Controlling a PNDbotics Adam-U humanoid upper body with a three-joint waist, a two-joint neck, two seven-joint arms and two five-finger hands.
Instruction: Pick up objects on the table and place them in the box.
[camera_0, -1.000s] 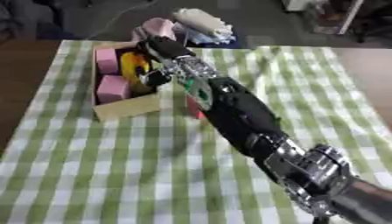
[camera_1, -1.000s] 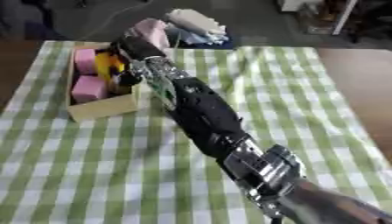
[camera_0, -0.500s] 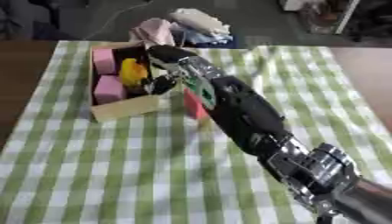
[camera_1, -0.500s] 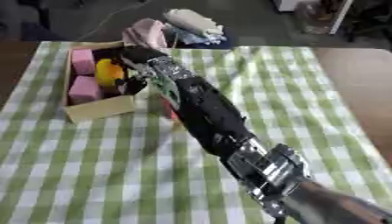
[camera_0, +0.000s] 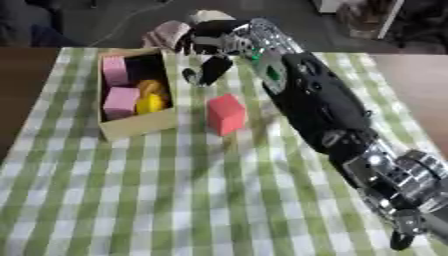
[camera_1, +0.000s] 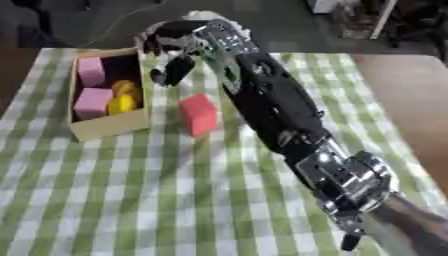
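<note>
A cardboard box (camera_0: 133, 128) stands at the far left of the green checked cloth. It holds two pink blocks (camera_0: 120, 102) and a yellow and an orange thing (camera_0: 150, 97). A red cube (camera_0: 226, 114) stands on the cloth just right of the box. My right arm stretches from the lower right up across the table. My right hand (camera_0: 213, 46) hovers beyond the red cube, by the box's far right corner. Its fingers (camera_0: 211, 70) reach out to the left, spread open, and hold nothing. The left hand does not show.
A pinkish bundle (camera_0: 166, 34) and a white thing (camera_0: 208, 15) lie at the table's far edge behind the hand. Bare brown tabletop (camera_0: 416, 85) shows to the right of the cloth, and checked cloth (camera_0: 157, 200) stretches toward me.
My right hand has drawn back from over the box to the right and farther away. The red cube, partly hidden by the arm before, now stands in full sight.
</note>
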